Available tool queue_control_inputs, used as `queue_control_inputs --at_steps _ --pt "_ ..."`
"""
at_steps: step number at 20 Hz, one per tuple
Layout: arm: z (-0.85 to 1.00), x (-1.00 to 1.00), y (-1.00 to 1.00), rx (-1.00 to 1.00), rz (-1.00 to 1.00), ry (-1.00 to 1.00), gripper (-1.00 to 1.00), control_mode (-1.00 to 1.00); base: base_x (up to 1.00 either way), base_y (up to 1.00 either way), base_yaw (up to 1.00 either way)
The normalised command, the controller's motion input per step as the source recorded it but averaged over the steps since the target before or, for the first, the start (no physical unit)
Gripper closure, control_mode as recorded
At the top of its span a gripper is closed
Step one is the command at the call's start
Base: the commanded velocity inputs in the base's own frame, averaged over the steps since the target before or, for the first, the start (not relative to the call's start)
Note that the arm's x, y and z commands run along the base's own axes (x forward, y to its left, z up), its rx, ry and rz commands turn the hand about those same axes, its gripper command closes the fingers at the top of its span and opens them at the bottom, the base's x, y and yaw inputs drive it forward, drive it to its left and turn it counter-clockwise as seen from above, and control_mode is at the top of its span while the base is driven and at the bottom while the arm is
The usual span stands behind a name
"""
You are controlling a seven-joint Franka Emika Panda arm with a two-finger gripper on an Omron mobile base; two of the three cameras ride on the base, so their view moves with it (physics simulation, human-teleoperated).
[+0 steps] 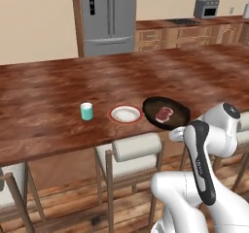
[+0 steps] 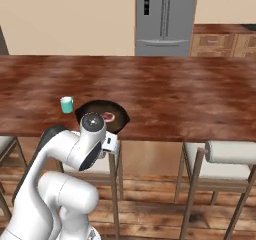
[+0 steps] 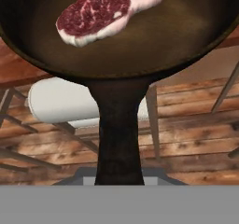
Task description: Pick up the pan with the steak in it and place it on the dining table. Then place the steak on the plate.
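Right, nearest you: gripper [image 3: 119,183] sits at the end of the pan handle [image 3: 119,129], which runs straight down the hand view into it; fingertips are hidden under the handle, so you can't tell from these frames how wide it's set or whether it has a real grip, though it looks like it has hold. Next out, pan [image 1: 166,112] is at the near edge of the dining table [image 1: 48,125], handle overhanging the edge above a cushioned stool [image 1: 138,147]; whether the base rests on the wood or hangs just above it, can't tell. Steak [image 3: 109,10] lies flat inside the pan, near the middle, w/ nothing touching it. Plate [image 1: 125,114] is just beside the pan on the left, bare; teal cup [image 1: 86,111] beyond that, apart. Further back: fridge [image 1: 108,18], and a rear counter w/ cooktop [image 1: 184,21]. Judged progress: pan is at the table, so leg one looks done or nearly, pending a confirmed set-down and release. Left for you: let go of the handle, take the steak, move it the short hop to the plate. Watch the overhanging handle when you back off.
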Motion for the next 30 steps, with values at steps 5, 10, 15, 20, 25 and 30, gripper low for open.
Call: queue_control_inputs --at_steps 5,10,15,20,25,30 --pt "0.0 0.0 0.0 0.0 0.0 0.0 1.0 1.0 0.17 -0.78 0.06" --pt "0.0 0.0 0.0 0.0 0.0 0.0 1.0 1.0 0.13 -0.78 0.07" --pt "0.0 0.0 0.0 0.0 0.0 0.0 1.0 1.0 0.04 -0.27 0.03" --pt "0.0 0.0 0.0 0.0 0.0 0.0 1.0 1.0 0.58 0.06 -0.05" --pt "0.0 0.0 0.0 0.0 0.0 0.0 1.0 1.0 0.75 0.12 -0.05" --pt "0.0 0.0 0.0 0.0 0.0 0.0 1.0 1.0 0.77 0.14 -0.05"
